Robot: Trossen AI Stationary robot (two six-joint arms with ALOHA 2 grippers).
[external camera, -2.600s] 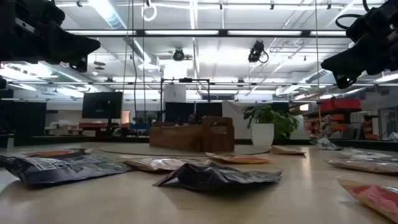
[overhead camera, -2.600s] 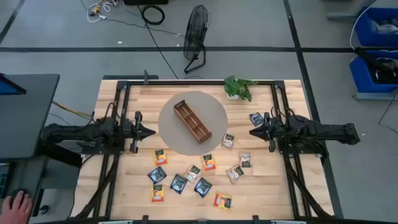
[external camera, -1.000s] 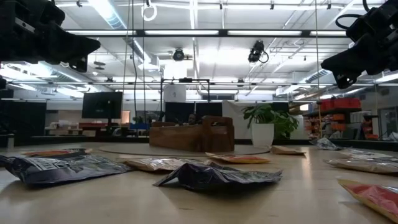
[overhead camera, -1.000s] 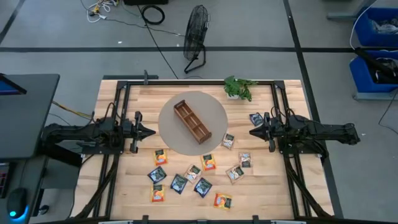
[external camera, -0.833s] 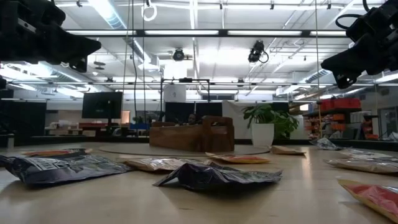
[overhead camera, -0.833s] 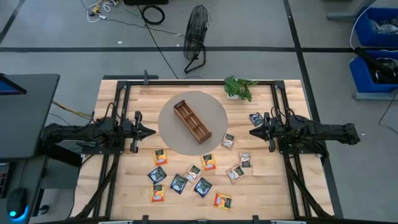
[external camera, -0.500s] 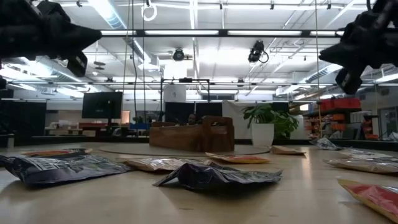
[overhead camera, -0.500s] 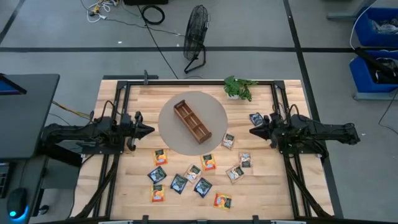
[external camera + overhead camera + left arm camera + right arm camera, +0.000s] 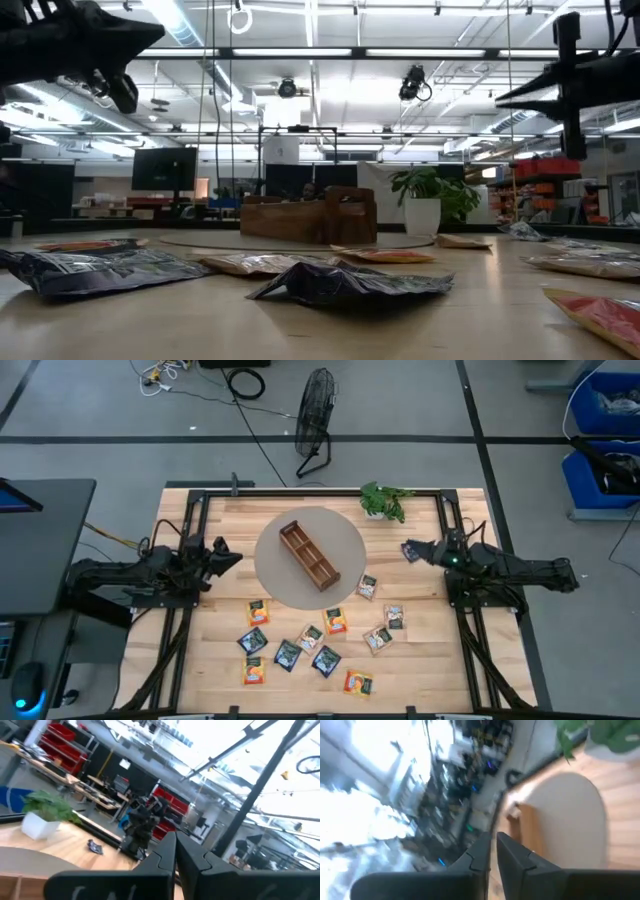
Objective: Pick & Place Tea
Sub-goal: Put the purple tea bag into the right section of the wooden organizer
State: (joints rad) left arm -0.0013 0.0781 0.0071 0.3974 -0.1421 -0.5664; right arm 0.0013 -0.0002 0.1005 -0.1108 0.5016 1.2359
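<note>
About a dozen tea sachets, orange, dark blue and beige, lie flat on the wooden table's near half, for instance one orange sachet (image 9: pixel 335 621) and one dark sachet (image 9: pixel 326 660). Another dark sachet (image 9: pixel 407 550) lies by the right edge. The brown three-compartment tray (image 9: pixel 309 555) stands on a round grey mat (image 9: pixel 345 535). My left gripper (image 9: pixel 232 555) hovers left of the mat, shut and empty. My right gripper (image 9: pixel 418 548) hovers right of the mat, over that lone dark sachet, slightly open and empty. Both are high above the table in the low view.
A small green plant in a white pot (image 9: pixel 385 501) stands at the far edge, right of the mat. Black frame rails (image 9: pixel 190 530) run along the table's sides and far edge. Bare wood lies between mat and left rail.
Both grippers have swung toward the table's far edge and risen a little, tipping their fingers upward; the right one has also rolled about its own axis. The left one has stayed shut, the right one slightly open. The sachets and the tray have not moved.
</note>
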